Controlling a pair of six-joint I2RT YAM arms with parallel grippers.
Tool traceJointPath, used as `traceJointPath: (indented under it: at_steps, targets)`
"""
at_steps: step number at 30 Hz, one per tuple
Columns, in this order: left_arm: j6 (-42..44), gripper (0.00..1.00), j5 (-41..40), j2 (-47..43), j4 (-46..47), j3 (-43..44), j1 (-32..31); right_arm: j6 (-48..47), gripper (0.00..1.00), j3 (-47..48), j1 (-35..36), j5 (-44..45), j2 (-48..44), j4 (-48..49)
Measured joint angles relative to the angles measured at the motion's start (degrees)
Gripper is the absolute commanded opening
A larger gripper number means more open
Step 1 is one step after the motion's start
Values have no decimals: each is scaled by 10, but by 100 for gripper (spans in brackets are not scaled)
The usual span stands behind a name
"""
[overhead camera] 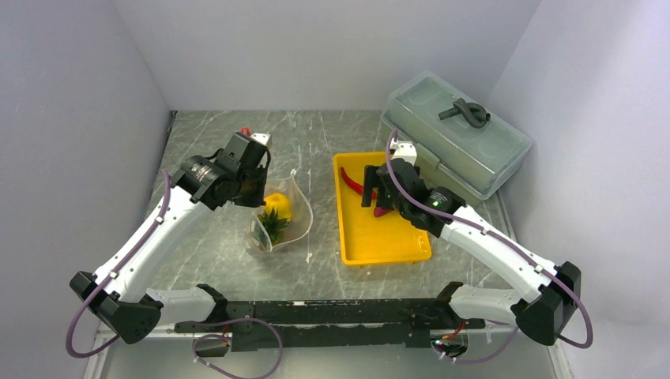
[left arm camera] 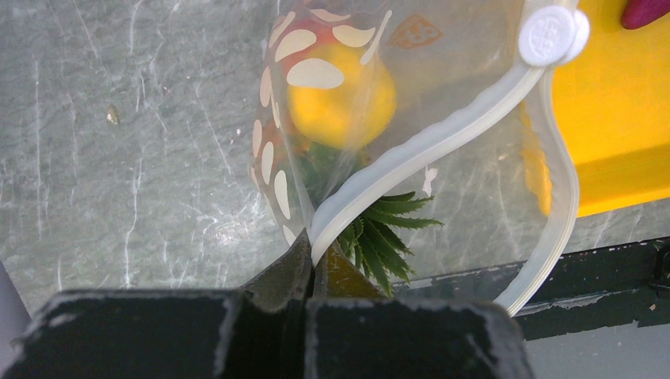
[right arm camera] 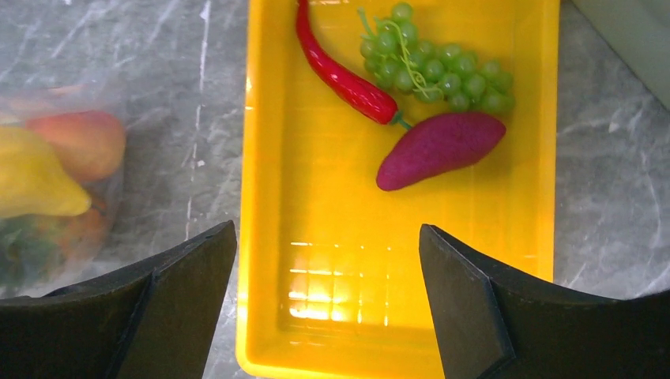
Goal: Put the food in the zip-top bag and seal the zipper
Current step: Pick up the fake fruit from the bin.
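Left gripper: jaws closed tight, pinching the zipper at one point on the near rim of the zip-top bag and holding the mouth up off the bench. The opposite rim bows out freely toward the tray, so the mouth gapes, but only as a soft loop. Inside the bag are the lemon, something reddish-orange behind it, and the pineapple, whose crown pokes out right at the pinch. Right gripper: jaws spread wide and holding nothing, hovering above the yellow tray. In the tray's far end the chili pepper lies against the grape bunch, and a purple tuber-shaped piece touches both. Risks, as I judge them: a wide closure could catch two pieces at once, since they are crowded together. The long chili could snag the unsupported rim and fold the mouth shut. Any tug on the single pinch point could tip the bag and roll the pineapple out.
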Motion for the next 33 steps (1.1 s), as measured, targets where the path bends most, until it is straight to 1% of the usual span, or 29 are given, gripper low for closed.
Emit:
traceJointPath:
  at_steps: [2, 4, 5, 10, 17, 24, 25, 30, 33]
  targets:
    - [0, 0, 0, 0, 3, 0, 0, 11, 94, -4, -6, 1, 3, -8]
    - [0, 0, 0, 0, 5, 0, 0, 18, 99, -7, -10, 2, 12, -14]
    - [0, 0, 0, 0, 4, 0, 0, 22, 100, -9, -12, 3, 19, -15]
    - [0, 0, 0, 0, 4, 0, 0, 45, 100, -25, -24, 5, 62, -15]
    - [0, 0, -1, 0, 3, 0, 0, 79, 100, -46, -80, -11, 102, 0]
    - [0, 0, -1, 0, 3, 0, 0, 118, 100, -46, -119, -28, 150, 23]
    - [0, 0, -1, 0, 3, 0, 0, 124, 99, -46, -122, -30, 156, 25]
    - [0, 0, -1, 0, 3, -1, 0, 153, 87, -45, -130, -30, 173, 35]
    - [0, 0, -2, 0, 3, -4, 0, 177, 82, -41, -137, -29, 185, 37]
